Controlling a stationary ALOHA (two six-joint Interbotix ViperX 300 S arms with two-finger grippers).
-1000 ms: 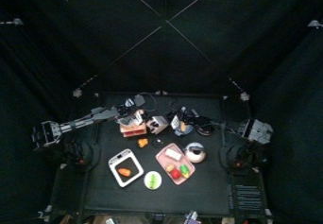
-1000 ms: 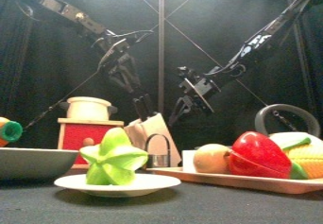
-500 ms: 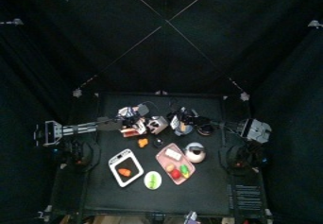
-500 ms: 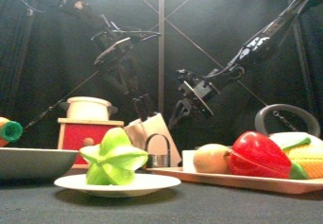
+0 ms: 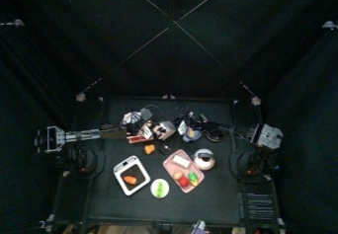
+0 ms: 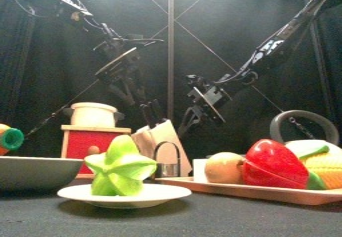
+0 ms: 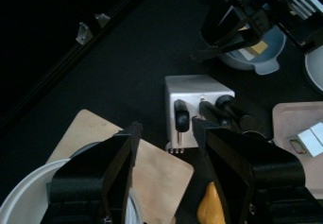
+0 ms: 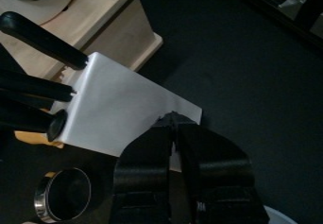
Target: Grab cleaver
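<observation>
Black curtains on every side, with a small black bench (image 6: pixel 40 221) crowded with toy kitchenware. Cleaver (image 7: pixel 184 116) lodged upright in a white knife block (image 7: pixel 199 94) near the bench's middle, shown only as a black handle among other black handles, blade hidden in its slot. Left hand (image 7: pixel 180 133) hanging directly above the block, released and spread wide, touching neither handle nor block. Right hand (image 8: pixel 173 124) low at the block's far side, clenched on nothing, tips just short of the pale wall. Wooden board (image 7: pixel 120 157) just beside the block, under the left hand. Pale blue bowl (image 7: pixel 259 56) beyond the block. Nearer the front edge: a green star fruit (image 6: pixel 120 169) on a white plate (image 6: pixel 123 196); a red pepper (image 6: pixel 275 165) on a tray (image 6: pixel 254 191); a red-and-wood stand (image 6: pixel 88 141) bearing a cream pot (image 6: pixel 94 113); a grey bowl (image 6: pixel 34 171) at the far left.
</observation>
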